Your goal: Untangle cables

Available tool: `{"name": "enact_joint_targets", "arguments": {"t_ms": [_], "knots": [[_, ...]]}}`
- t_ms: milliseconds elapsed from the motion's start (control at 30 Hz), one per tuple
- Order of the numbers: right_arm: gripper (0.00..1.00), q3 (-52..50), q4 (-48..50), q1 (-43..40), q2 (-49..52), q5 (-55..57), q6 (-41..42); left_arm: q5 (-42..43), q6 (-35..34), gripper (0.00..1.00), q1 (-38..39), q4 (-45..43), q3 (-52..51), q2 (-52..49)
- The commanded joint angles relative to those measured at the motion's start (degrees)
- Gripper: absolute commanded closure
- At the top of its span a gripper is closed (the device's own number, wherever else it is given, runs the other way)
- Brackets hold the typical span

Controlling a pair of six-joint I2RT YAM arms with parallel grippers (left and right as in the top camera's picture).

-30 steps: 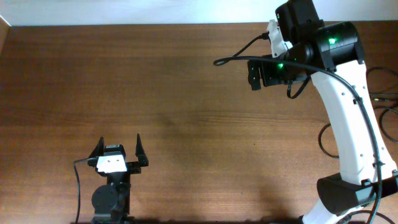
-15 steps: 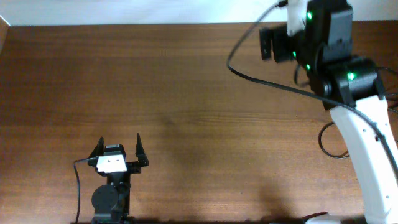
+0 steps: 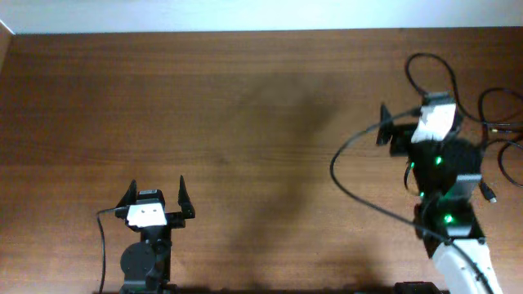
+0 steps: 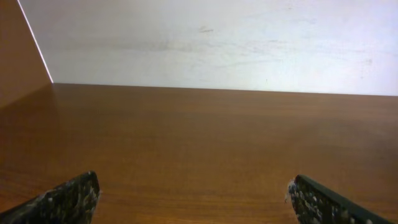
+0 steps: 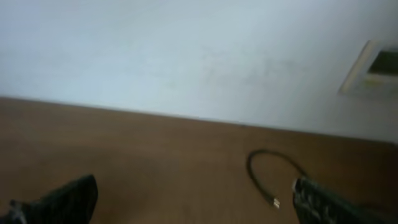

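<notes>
Black cable [image 5: 250,167] curls ahead of the right tool [image 5: 194,190], seemingly toward its right finger; fingers apart. Well away, the left tool [image 3: 155,193] is likewise spread.

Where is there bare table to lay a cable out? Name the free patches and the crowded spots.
Free: the wide stretch of table from the left edge to the centre, beyond the left gripper. Crowded: the right side, where the right arm and its looping wire stand and the cables lie at the table's edge.
</notes>
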State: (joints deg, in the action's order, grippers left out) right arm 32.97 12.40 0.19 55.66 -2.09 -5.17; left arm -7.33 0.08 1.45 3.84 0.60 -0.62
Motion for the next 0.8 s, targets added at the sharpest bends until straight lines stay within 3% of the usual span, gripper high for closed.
{"name": "enact_joint_targets", "arguments": {"t_ms": [0, 133, 400, 700, 767], "knots": [[0.01, -8.79, 8.46, -0.31, -5.77, -0.7, -0.37, -0.02, 0.83, 0.01, -0.35, 0.33, -0.09, 0.33], [0.01, -17.81, 16.59, -0.9, -13.05, -0.72, 3.69, 0.0, 0.83, 0.01, -0.35, 0.33, -0.09, 0.33], [0.01, -30.8, 17.86, -2.62, -32.15, 0.11, 5.68, 0.0, 0.83, 0.01, -0.37, 0.33, -0.09, 0.33], [0.01, -32.65, -17.07, -2.51, -54.93, -0.28, 5.9, -0.02, 0.83, 0.01, -0.37, 0.33, -0.09, 0.33], [0.01, -32.65, -16.79, -2.51, -55.49, -0.5, 5.88, 0.0, 0.83, 0.01, -0.37, 0.33, -0.09, 0.33]]}}
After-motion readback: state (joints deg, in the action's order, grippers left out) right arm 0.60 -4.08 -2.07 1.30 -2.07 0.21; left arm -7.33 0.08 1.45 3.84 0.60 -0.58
